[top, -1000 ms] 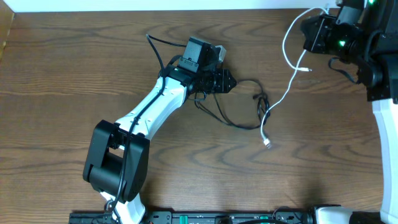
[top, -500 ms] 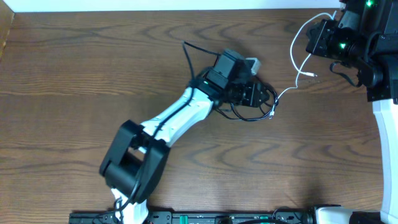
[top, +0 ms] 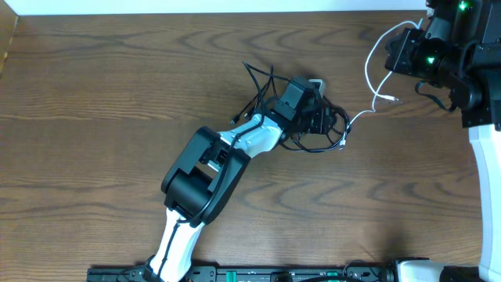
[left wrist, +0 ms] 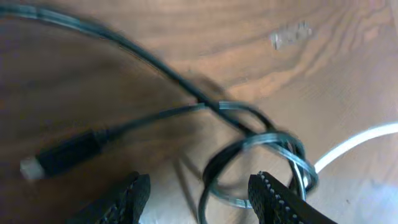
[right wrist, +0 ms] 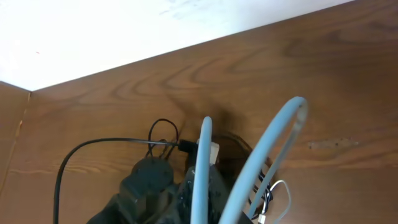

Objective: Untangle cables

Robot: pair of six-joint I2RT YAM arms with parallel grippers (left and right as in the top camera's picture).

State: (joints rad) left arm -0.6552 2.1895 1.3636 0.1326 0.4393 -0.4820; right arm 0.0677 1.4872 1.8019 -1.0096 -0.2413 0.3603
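The black cable lies bunched in loops on the wooden table. My left gripper is right at it. In the left wrist view my left gripper is open, with a loop of the black cable lying between its fingers and a black plug to the left. The white cable hangs in a loop from my right gripper, which is shut on it. It runs down into the black tangle. It shows close up in the right wrist view and in the left wrist view.
One white plug hangs in the air below my right gripper. The left arm's own thicker black wires stick out behind its wrist. The table's back edge meets a white wall.
My left gripper moved right across the table into the black cable and bunched it up. The white cable's lower end was drawn up toward the tangle. My right gripper barely moved.
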